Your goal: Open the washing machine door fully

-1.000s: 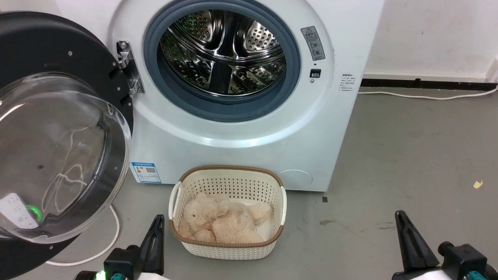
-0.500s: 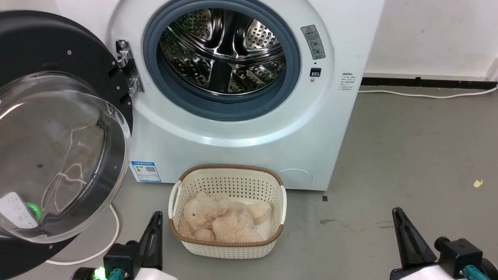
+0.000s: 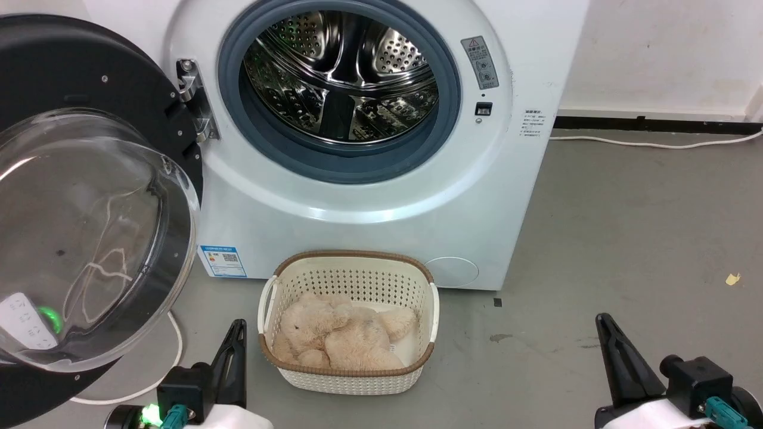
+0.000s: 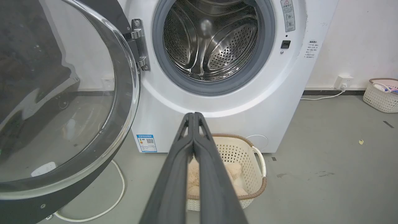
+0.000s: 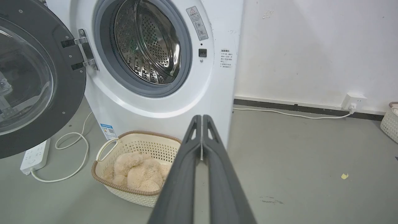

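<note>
— Where is the washing machine door (image 3: 89, 226)?
— It hangs swung wide on the metal hinge (image 3: 194, 101) at the left of the washing machine (image 3: 369, 202). Its inner face is turned outward and the clear glass bowl bulges toward the head camera. The steel drum (image 3: 343, 77) and the grey gasket (image 3: 229, 89) around it lie fully uncovered.
— And the grippers?
— Both sit low, well apart from the door and touching nothing. The left gripper (image 4: 193, 115) has its two dark fingers pressed together with nothing between them, and it points at the white front just under the opening. The right gripper (image 5: 202, 116) is likewise clenched and empty, off to the machine's right side above the grey floor (image 3: 626, 226).
— What else is near?
— A cream perforated basket (image 3: 351, 286) stands on the floor just before the machine with a beige plush toy (image 3: 340, 336) lying in it. A blue label (image 3: 222, 261) is stuck low on the front, beside the door's edge. Under the door lie a white power strip (image 5: 34, 155) and a looping white cable (image 5: 84, 149).
</note>
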Robot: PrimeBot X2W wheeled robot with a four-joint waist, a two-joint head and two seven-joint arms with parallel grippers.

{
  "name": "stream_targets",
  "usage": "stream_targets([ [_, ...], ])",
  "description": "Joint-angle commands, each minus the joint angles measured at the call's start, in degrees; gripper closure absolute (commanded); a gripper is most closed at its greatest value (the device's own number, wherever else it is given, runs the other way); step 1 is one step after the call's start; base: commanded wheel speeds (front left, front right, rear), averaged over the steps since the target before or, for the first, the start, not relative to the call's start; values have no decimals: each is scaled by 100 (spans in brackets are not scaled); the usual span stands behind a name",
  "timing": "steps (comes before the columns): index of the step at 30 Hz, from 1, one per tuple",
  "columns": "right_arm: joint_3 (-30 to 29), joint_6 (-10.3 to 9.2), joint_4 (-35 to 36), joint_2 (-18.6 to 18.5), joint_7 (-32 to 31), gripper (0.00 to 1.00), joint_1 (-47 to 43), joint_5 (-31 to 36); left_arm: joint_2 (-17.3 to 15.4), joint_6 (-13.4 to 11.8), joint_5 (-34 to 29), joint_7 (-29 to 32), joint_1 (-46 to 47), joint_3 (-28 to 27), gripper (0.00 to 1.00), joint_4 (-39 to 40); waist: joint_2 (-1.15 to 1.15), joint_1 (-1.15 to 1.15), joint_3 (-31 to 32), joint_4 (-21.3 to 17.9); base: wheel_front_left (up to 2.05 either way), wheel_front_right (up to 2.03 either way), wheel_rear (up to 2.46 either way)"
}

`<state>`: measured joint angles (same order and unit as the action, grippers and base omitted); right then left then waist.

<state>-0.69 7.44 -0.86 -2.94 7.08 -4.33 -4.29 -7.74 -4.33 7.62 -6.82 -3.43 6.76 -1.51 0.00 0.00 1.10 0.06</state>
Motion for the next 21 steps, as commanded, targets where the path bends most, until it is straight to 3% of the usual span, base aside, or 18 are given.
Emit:
stream_targets([
  [1, 8, 2, 33, 3, -30, 100, 87, 59, 44, 43, -68, 35, 97, -36, 100, 24, 0, 0, -2, 0, 0, 0, 0],
  [21, 27, 3, 49, 4, -242, 100, 196, 175, 182, 165, -285, 237, 174, -236, 100, 64, 0, 0, -36, -2, 0, 0, 0],
])
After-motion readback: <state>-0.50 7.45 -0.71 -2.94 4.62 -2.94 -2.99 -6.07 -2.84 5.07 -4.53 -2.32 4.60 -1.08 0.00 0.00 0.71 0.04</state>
